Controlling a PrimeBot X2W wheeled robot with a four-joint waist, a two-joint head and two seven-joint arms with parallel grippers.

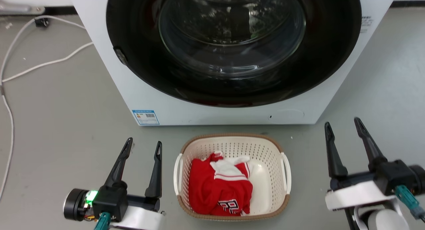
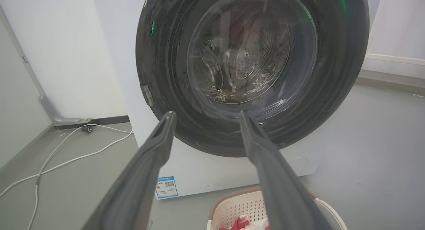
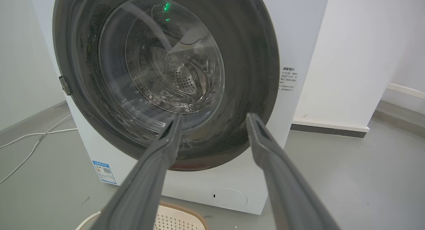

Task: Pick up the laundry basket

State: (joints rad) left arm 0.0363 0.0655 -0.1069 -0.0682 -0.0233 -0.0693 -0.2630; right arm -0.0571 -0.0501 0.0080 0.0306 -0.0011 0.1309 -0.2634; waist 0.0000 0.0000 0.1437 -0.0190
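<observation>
The laundry basket [image 1: 269, 149], cream-white and perforated with a brown rim and white side handles, sits on the floor just in front of the washing machine. It holds a crumpled red and white garment [image 1: 219, 186]. My left gripper [image 1: 144, 144] stands open a little left of the basket, apart from its left handle. Well to the right of the basket, my right gripper [image 1: 343, 123] is open too. Neither holds anything. A corner of the basket [image 2: 232, 208] shows in the left wrist view between my open left gripper [image 2: 206, 114], and its rim [image 3: 179, 213] shows under my open right gripper [image 3: 214, 116].
A white washing machine [image 1: 139, 87] with a shut round dark glass door [image 1: 232, 40] stands straight behind the basket. White cables [image 1: 36, 65] trail over the grey floor at the left. A white wall column [image 3: 348, 57] rises to the right of the machine.
</observation>
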